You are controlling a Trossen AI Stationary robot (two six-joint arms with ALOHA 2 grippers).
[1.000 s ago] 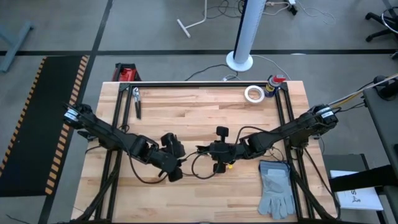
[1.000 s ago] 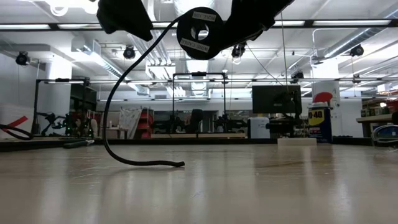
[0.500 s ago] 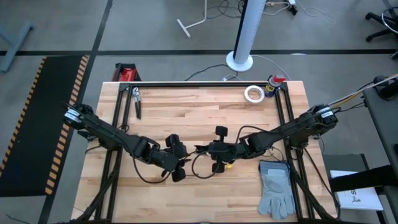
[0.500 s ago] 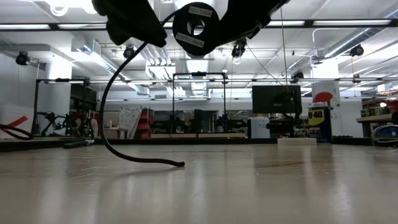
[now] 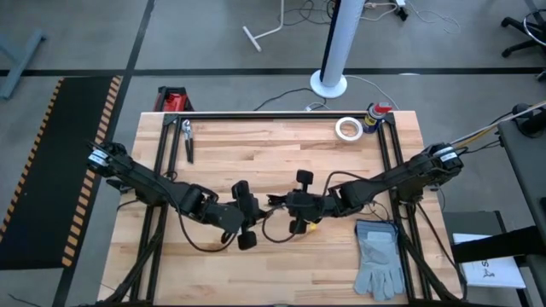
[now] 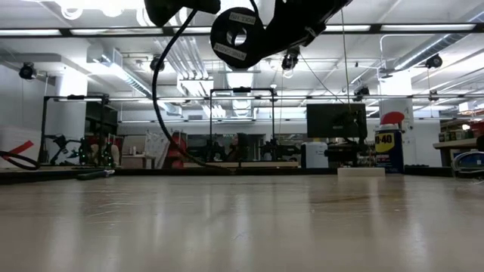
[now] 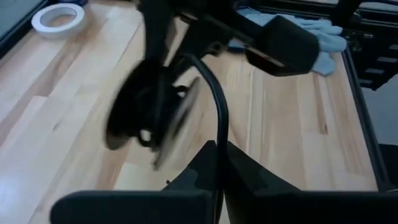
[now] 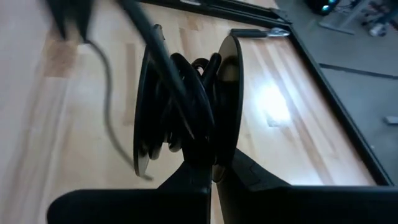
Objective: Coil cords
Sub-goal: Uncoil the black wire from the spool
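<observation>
Mid-worktop (image 5: pixel 281 145), lifted clear: right gripper (image 8: pixel 208 163) jaws clenched on the spool (image 8: pixel 186 106) holding the cord (image 7: pixel 214 118); left gripper (image 7: pixel 217 163) jaws pinch the free run. Risk: tension drops, so turns slip off the spool.

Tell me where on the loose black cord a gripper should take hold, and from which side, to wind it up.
On the free stretch of the cord just off the reel, fingers across the strand, coming from the side away from the right gripper, which clamps the reel. The cord is thin and limp, so a short span probably steers best. The left gripper pinches there.
</observation>
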